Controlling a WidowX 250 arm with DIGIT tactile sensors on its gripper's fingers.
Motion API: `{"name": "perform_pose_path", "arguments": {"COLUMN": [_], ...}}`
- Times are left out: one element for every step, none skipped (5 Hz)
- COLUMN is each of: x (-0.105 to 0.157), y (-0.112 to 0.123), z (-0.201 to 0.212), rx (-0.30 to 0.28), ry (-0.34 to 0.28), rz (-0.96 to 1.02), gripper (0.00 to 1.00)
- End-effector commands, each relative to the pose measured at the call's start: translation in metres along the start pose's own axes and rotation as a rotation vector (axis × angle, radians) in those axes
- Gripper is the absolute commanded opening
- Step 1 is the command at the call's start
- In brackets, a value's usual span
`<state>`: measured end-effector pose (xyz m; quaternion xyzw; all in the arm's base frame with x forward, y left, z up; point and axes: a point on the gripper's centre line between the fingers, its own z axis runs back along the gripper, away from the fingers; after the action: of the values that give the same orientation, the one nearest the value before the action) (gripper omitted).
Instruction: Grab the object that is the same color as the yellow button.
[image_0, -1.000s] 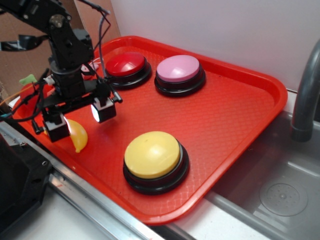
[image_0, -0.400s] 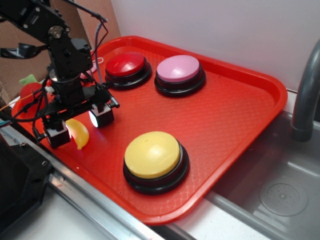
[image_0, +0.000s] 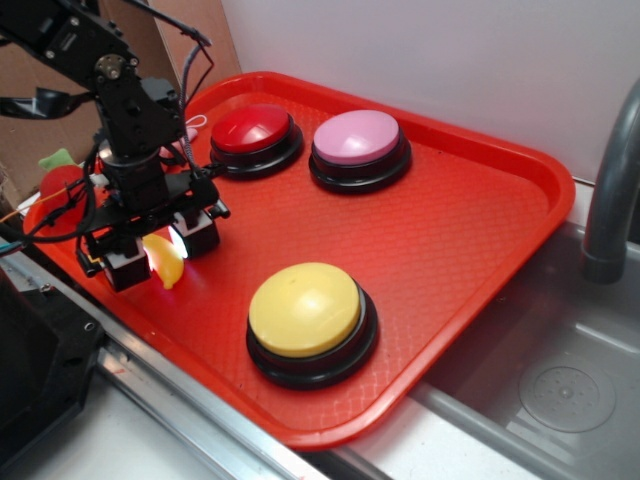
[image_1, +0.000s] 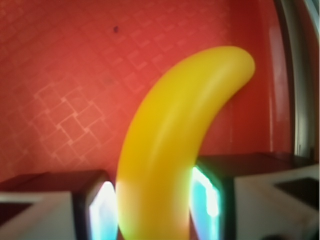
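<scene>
Banana (image_1: 170, 150): small, curved, yellow; lies on the red tray (image_0: 470, 200) near its front-left edge, matching the yellow button (image_0: 305, 308) by the front edge.
Handling: likely light, stiff and glossy, so slippery; best pinched across the thick middle, not the tapered tip.
Gripper (image_0: 160, 252): fingers straddle the banana's midsection, pads at or very near its sides; whether they clamp yet, I cannot tell.
Tray contents: red button (image_0: 252, 128) and pink button (image_0: 357, 137) along the back edge.
</scene>
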<state>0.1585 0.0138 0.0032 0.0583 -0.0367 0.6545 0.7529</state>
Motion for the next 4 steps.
{"name": "perform_pose_path", "arguments": {"x": [0.006,0.005,0.008,0.009], "y": [-0.002,-0.006,-0.013,-0.023], "z": [0.003,0.025,0.053,0.083], "rx": [-0.005,-0.048,-0.073,-0.091], "ry": [0.002,0.033,0.048,0.036], "rz": [-0.051,-0.26,-0.479,-0.676], "gripper": [0.0,0.0,0.0,0.0]}}
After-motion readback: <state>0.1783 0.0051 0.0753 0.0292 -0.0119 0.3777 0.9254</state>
